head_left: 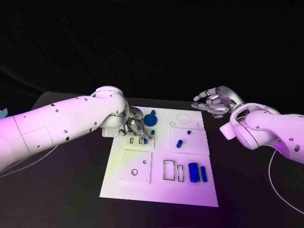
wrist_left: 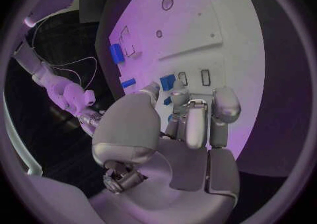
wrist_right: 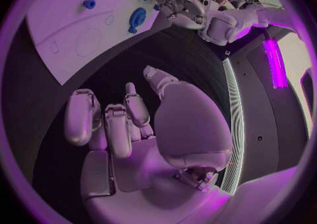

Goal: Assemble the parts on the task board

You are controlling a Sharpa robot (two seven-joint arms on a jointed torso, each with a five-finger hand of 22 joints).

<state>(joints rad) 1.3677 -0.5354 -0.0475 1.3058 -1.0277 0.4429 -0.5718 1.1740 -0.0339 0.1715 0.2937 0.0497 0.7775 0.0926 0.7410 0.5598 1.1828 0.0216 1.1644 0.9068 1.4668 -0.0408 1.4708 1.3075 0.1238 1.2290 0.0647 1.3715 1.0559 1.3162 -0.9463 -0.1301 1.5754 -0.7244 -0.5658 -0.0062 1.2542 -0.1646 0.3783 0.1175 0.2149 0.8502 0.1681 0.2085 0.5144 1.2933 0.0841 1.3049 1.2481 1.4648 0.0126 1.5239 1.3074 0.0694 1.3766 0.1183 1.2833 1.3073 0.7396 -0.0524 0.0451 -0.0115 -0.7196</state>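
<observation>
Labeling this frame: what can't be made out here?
- Left robot hand: head view, its fingers cover the small blue part; contact unclear. Left wrist view, the fingers hide that spot too.
- Blue gear-like part: seated or loose, too small.
- Right robot hand: hovers off the task board.

I see the black desk (head_left: 70, 190) filling the lower frame, a thin white cable (head_left: 289, 199) trailing at lower right, and another cable (head_left: 15, 166) at left.

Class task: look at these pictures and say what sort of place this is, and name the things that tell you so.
Most likely a robotics lab or test bench. A white task board with cut-out slots and small blue parts lies on a black table, and two robot arms work over it, left hand on the board, right hand beside it.
</observation>
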